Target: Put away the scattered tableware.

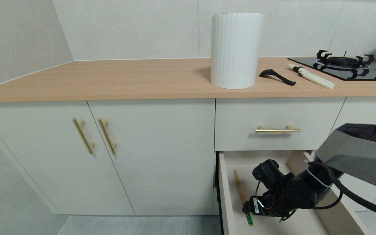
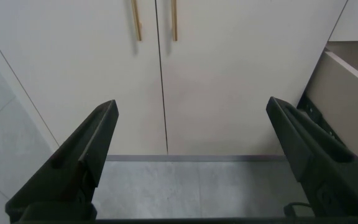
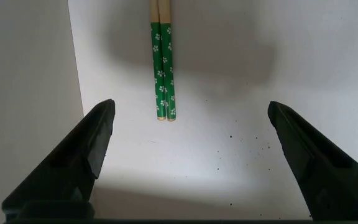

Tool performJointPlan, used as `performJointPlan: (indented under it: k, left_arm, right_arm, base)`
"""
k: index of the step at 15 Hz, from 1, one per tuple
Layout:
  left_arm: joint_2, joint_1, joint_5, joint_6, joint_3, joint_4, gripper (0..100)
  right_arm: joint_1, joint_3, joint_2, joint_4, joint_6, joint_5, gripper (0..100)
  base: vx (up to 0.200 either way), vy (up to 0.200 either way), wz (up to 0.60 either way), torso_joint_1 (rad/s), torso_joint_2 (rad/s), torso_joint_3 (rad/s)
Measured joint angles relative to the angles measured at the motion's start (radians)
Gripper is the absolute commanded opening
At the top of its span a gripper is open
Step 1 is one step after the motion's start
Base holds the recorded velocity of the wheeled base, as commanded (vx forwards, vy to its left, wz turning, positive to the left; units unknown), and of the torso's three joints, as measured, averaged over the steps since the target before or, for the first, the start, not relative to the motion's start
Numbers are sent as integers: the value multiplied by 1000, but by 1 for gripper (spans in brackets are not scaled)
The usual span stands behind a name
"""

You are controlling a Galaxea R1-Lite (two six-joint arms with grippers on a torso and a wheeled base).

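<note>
A pair of wooden chopsticks with green flowered ends lies free in the open pale drawer, under the wide-open right gripper. A black curved-handled utensil and a cream knife lie on the wooden table, not yet stowed. The left gripper is wide and empty.

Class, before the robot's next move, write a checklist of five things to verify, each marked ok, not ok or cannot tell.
1. Chopsticks lie in the drawer: ok.
2. Right gripper open, clear of chopsticks: ok.
3. Left gripper open and empty: ok.
4. Counter cleared of tableware: not ok; black utensil and knife lie there.
5. Drawer room for both: cannot tell; partly hidden.
</note>
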Motion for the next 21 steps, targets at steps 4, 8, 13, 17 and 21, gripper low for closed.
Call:
performJointPlan:
  k: [4,8,13,17,21]
  left_arm:
    - [0,-1,0,0,0,0,100]
    - [0,0,0,0,0,0,100]
    - [0,0,0,0,0,0,100]
    - [0,0,0,0,0,0,100]
    - [0,0,0,0,0,0,100]
  right_arm:
    - [-18,26,-146,39,-5,10,100]
    - [-122,44,-384,99,-127,14,100]
    - [-212,53,-569,104,-191,28,100]
    - [-213,60,-613,104,-193,26,100]
    - [-209,69,-623,102,-194,23,100]
  base:
    - [0,0,0,0,0,0]
    - [0,0,0,0,0,0]
    - [0,0,0,0,0,0]
    - [0,0,0,9,-54,-43]
    - [0,0,0,95,-315,-299]
